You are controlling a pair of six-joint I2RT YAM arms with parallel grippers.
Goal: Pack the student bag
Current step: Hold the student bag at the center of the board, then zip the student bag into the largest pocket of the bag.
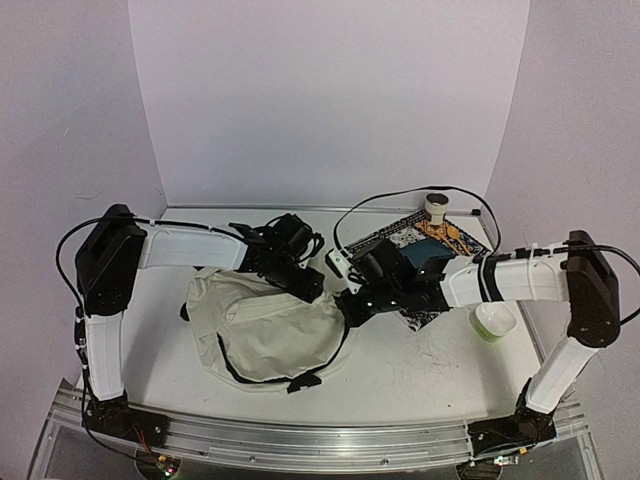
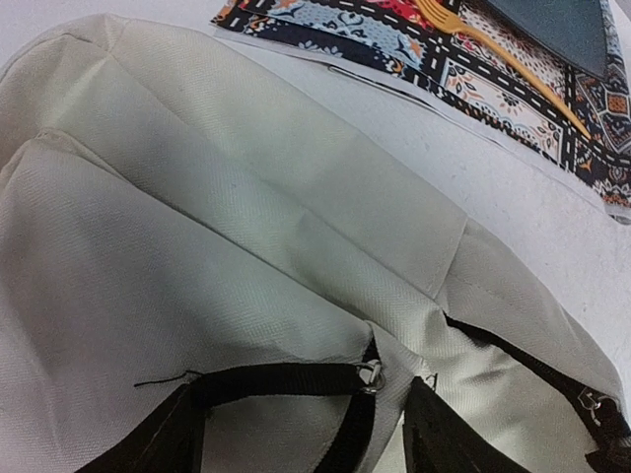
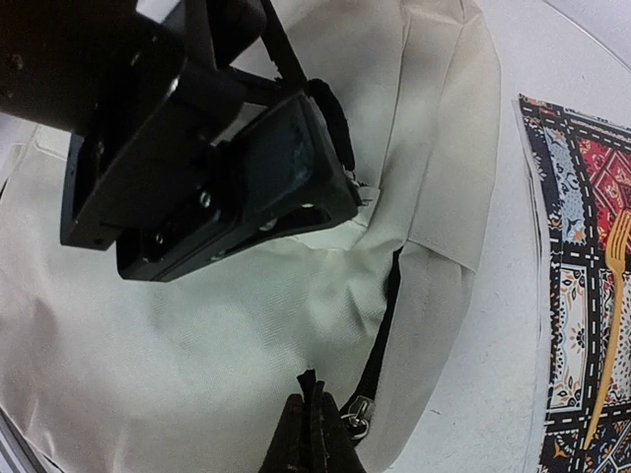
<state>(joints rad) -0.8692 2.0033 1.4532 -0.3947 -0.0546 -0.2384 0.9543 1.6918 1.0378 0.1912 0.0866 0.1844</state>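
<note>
White tabletop w/ pale walls behind. The student bag (image 1: 265,325) lies slumped flat on it, zip side up.

L gripper (image 1: 306,284) sits at the bag's far edge. Its jaws are well apart, straddling a black strap (image 2: 286,379), and aren't clamping anything I can see. R gripper (image 3: 315,436) is at the bag's right edge, fully closed. It seems to pinch a thin black tab by the zip (image 3: 386,315), but I can't confirm exactly what that tab is.

A patterned mat (image 2: 513,89) w/ a yellow fork (image 3: 609,325) lies right of the bag, so prob. nothing is packed yet.

Risks, as I judge them:
1) The bag isn't anchored. If R pulls the zip w/ L open, the whole bag prob. drags toward the mat instead of opening.
2) The tab is thin, so the pinch may slip off.
3) L may close on the strap, not the fabric, and lift the bag crooked.
4) The 2 grippers are near each other over the bag, so any swing could clash them.
</note>
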